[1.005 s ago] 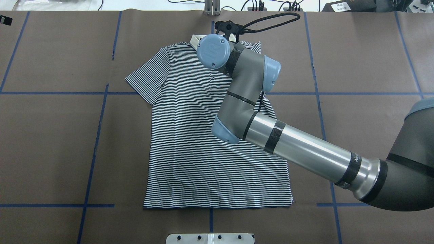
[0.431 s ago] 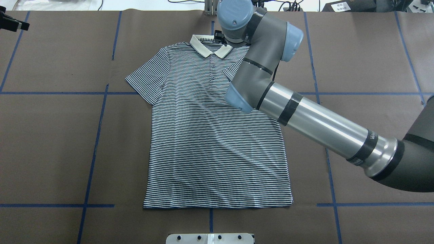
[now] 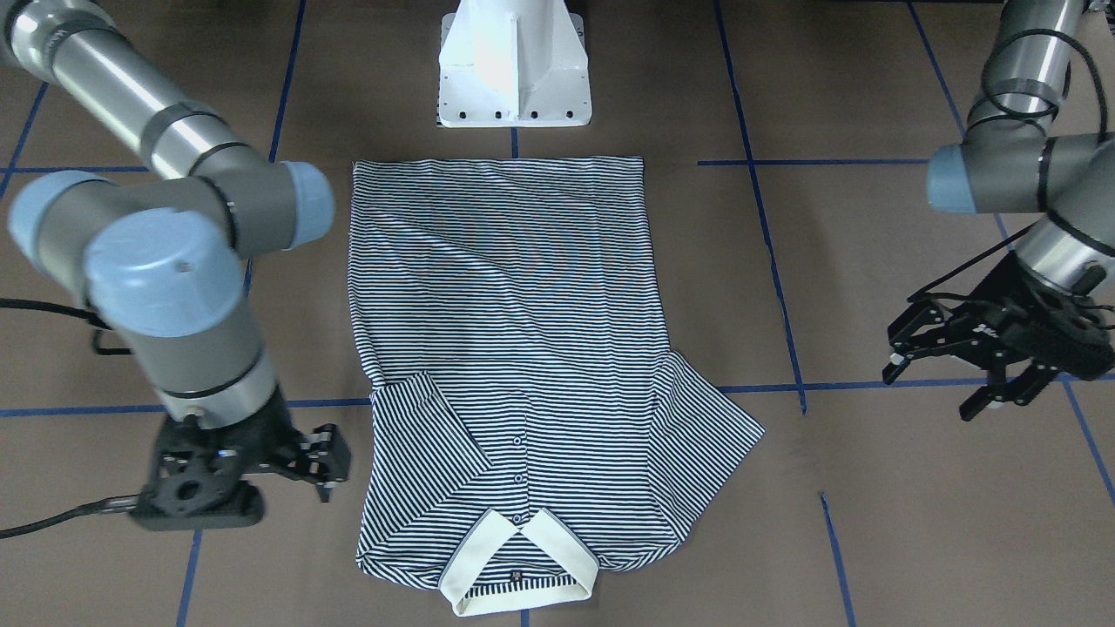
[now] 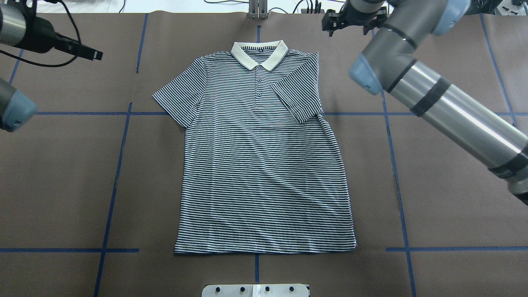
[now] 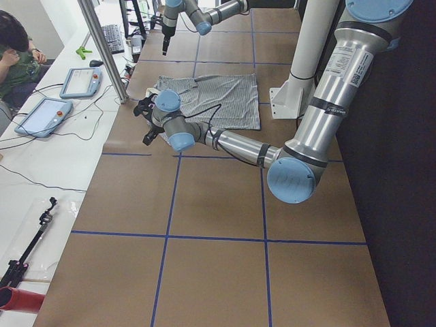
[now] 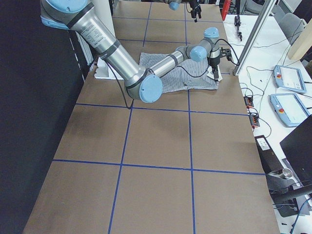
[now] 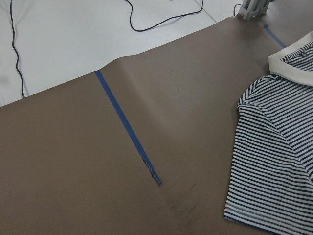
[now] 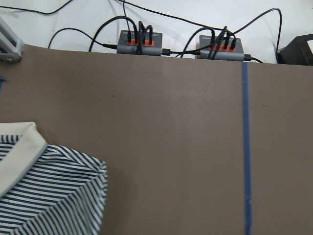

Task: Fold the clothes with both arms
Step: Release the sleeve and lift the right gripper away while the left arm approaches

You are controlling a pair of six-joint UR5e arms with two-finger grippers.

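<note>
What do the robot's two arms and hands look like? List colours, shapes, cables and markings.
Both the left arm and the right arm are built of shiny silver tubes and dark grey joint housings closed by round light blue caps. Black bands ring the tubes, and black cables trail from the wrists. The left hand and the right hand are black, with two jointed fingers each.

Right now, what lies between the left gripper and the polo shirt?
Front-facing view: only brown table cover and blue tape separate left gripper from polo shirt.
</note>
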